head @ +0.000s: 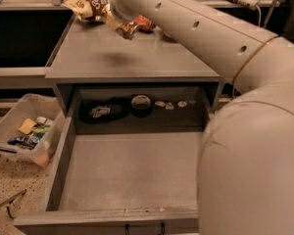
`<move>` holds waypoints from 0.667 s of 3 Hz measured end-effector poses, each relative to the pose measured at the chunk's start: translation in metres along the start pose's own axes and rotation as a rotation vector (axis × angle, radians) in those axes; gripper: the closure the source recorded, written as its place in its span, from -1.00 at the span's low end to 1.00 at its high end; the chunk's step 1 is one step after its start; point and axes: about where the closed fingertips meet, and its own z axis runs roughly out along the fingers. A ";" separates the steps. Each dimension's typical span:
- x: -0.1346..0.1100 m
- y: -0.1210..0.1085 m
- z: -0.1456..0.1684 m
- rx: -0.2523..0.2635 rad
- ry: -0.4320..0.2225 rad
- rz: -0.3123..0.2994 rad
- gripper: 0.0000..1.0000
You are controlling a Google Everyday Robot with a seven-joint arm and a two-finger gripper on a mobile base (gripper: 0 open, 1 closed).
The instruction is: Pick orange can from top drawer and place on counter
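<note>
The orange can (pixel 125 28) hangs tilted in the air above the back left part of the grey counter (pixel 152 60), and its shadow falls on the worktop below. My gripper (pixel 118 21) is at the end of the long white arm and is shut on the can. The top drawer (pixel 132 173) is pulled wide open below the counter, and the front of its floor is bare.
A brown-and-yellow snack bag (pixel 85 5) and a shiny red item (pixel 147 22) lie at the back of the counter near the can. A tape roll (pixel 141 103) and small pale items (pixel 100 111) sit at the drawer's back. A clear bin (pixel 19 131) stands on the floor at left.
</note>
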 end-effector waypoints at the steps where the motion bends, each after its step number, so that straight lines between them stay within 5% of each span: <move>1: 0.022 0.011 0.028 -0.115 0.072 0.025 1.00; 2: 0.050 0.029 0.034 -0.223 0.137 0.059 1.00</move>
